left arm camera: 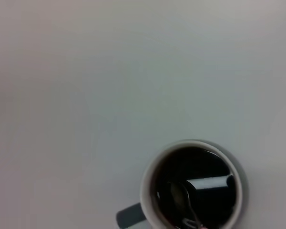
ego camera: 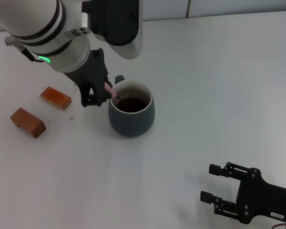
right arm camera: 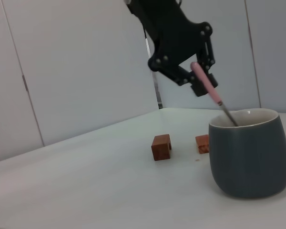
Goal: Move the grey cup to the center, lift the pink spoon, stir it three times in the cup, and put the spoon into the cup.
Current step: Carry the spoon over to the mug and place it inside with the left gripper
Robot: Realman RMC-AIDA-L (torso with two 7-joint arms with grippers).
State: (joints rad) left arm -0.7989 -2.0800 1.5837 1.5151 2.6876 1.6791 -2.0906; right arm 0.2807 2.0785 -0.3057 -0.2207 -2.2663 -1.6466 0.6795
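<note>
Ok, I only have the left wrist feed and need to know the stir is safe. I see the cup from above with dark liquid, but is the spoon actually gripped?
Observer: Yes. The left gripper is shut on the pink spoon by its handle, above the rim of the grey cup.
Operator: How does the spoon sit?
Observer: Tilted, with its metal neck running down over the rim into the cup.
Operator: Anything close to the cup?
Observer: Two brown wooden blocks lie on the robot's left of the cup, apart from it.
Operator: And the other arm?
Observer: The right gripper is open, low near the table's front edge, well clear of the cup.
</note>
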